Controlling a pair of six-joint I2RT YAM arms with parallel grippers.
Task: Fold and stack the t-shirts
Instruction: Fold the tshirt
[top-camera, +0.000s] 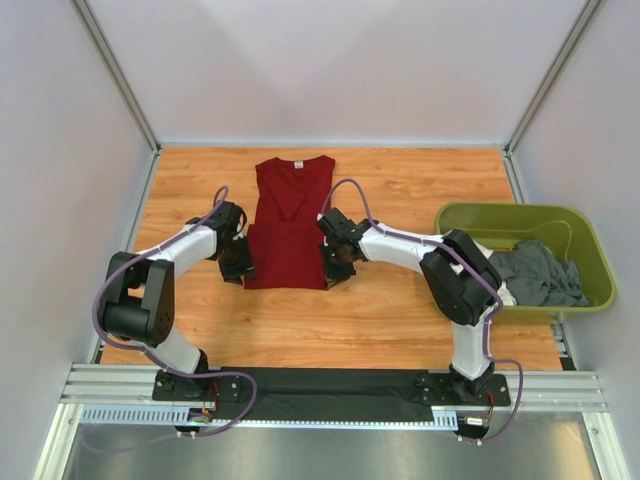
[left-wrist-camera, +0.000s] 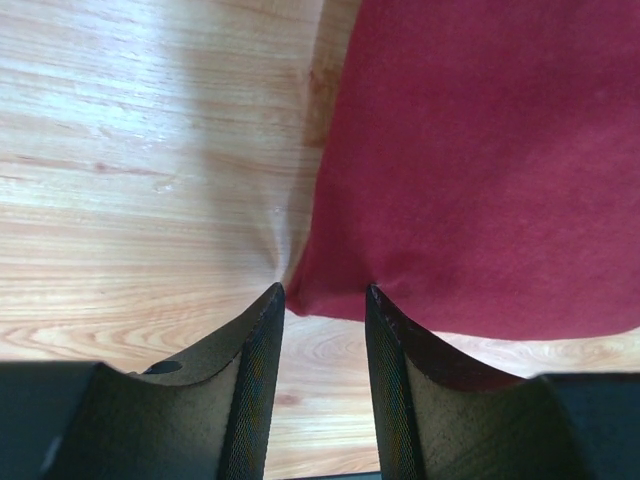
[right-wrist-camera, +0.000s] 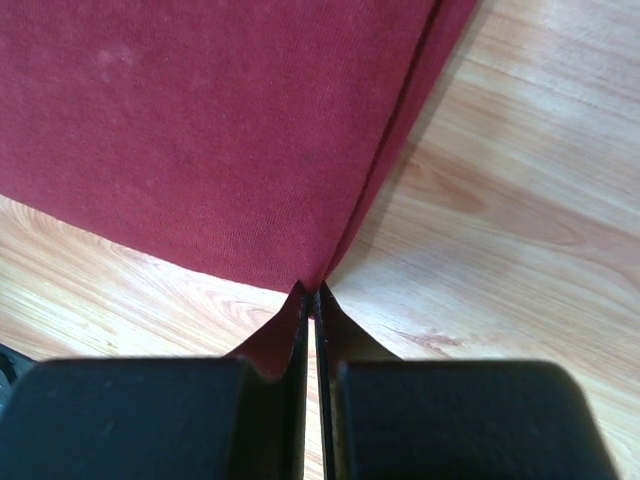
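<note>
The dark red t-shirt (top-camera: 290, 225) lies flat on the wooden table, sleeves folded in, neck to the far side. My left gripper (top-camera: 240, 265) is at its near left corner. In the left wrist view the gripper (left-wrist-camera: 325, 295) is open, with the shirt's corner (left-wrist-camera: 480, 150) sitting just between the fingertips. My right gripper (top-camera: 335, 268) is at the near right corner. In the right wrist view it (right-wrist-camera: 312, 292) is shut, pinching the shirt's corner (right-wrist-camera: 200, 130). A dark grey t-shirt (top-camera: 535, 272) lies crumpled in the tub. The white shirt is partly in view in the tub, mostly hidden behind my right arm.
The olive-green plastic tub (top-camera: 520, 210) stands at the right edge of the table. Grey walls enclose the table on the left, far and right sides. Bare wood (top-camera: 400, 320) lies between the red shirt and the arm bases.
</note>
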